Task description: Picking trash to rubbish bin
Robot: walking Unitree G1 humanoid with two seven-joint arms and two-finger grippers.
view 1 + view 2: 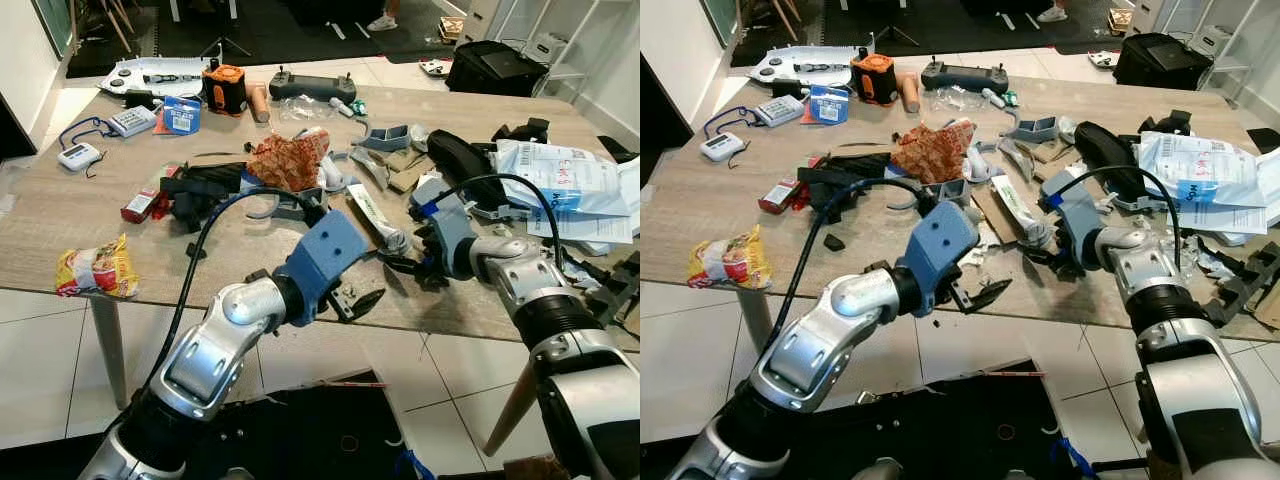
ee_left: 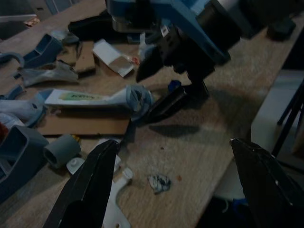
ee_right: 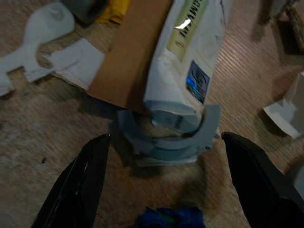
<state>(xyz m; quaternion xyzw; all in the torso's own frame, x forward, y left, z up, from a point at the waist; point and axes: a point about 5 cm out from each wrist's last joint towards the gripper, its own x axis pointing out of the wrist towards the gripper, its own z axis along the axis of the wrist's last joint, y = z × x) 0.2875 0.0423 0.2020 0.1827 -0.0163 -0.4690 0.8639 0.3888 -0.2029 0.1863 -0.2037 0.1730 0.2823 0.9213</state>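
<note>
The two head views look forward and down from above the near edge of the wooden table (image 1: 60, 215), taking in both arms. Each wrist view sits low and close over the tabletop; both share the white tube (image 2: 92, 98) lying on cardboard (image 3: 126, 52).

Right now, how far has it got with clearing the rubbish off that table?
Barely started, by the look of it. The table holds much litter, like the noodle packet and the crumpled red wrapper. In hand: the right gripper, fingers open, is at the end of a white tube; nothing is gripped. The left gripper hovers open nearby.
</note>
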